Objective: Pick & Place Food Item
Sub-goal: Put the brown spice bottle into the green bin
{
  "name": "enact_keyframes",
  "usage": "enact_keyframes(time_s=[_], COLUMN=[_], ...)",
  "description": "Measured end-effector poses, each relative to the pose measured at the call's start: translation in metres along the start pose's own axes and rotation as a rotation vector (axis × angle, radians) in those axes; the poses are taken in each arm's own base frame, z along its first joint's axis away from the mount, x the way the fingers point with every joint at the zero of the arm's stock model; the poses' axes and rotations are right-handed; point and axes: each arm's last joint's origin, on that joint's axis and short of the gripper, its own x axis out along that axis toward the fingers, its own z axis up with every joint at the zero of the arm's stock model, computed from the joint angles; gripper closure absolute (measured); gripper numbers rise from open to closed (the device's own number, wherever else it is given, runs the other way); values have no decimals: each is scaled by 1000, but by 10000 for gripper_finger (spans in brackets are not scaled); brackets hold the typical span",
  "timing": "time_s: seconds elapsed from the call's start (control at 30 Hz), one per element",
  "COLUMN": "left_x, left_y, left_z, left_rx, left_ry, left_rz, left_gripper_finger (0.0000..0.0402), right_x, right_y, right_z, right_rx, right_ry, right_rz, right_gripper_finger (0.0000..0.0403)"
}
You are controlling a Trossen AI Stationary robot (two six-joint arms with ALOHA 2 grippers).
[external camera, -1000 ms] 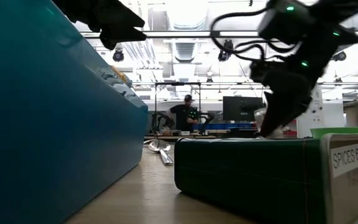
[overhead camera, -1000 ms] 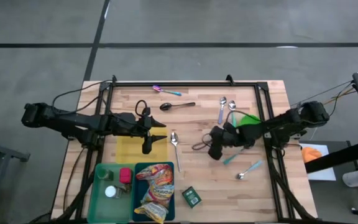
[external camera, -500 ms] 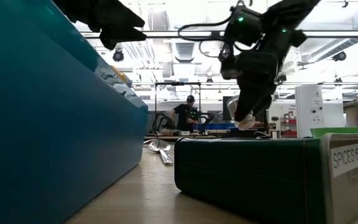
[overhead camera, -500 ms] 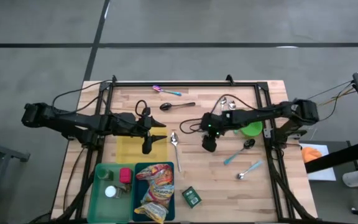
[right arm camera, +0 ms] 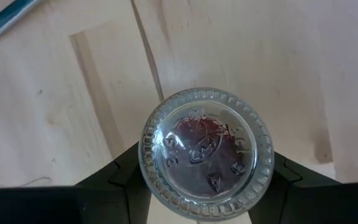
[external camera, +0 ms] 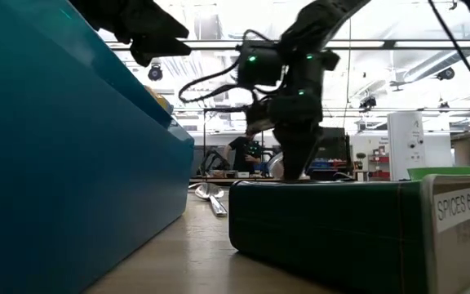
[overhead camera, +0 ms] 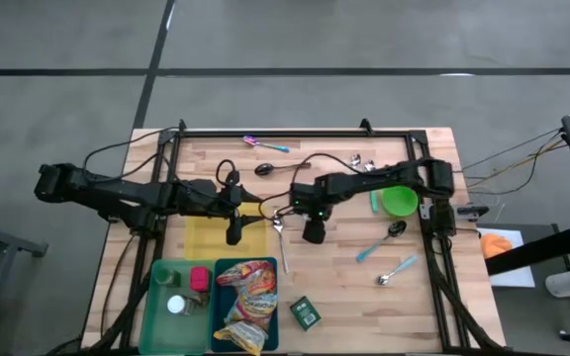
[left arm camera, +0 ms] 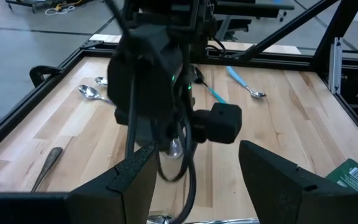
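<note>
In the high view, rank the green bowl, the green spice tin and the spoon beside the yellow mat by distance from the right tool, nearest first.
Measured from the right tool, which holds a small glass jar at mid-table:
1. Spoon, just to its left, by the yellow mat.
2. Green spice tin and green bowl: too close to call. The tin lies toward the table's near edge, the bowl to the right.

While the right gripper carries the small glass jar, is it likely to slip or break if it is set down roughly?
The glass jar looks rigid, smooth and round, so it may slip in the right gripper, whose fingers touch only its sides. Being glass, it could probably crack on the wooden table. Laid sideways, it would likely roll.
</note>
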Motion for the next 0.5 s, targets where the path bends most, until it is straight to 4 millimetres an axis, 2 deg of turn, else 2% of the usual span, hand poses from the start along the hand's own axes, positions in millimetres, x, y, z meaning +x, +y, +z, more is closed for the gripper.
enact_keyframes(time_s=[0.33,0.5], left_x=[0,0], left_y=[0,0], left_z=[-1,-3], left_rx=[2,4], left_ry=[13,30], left_rz=[1,2], left_gripper_finger=[173,173], right_x=[13,17], right_y=[-1,-1], right_z=[32,42], right_rx=[-21,-29], right_ry=[80,103], right_rz=[27,37], right_gripper_finger=[220,220])
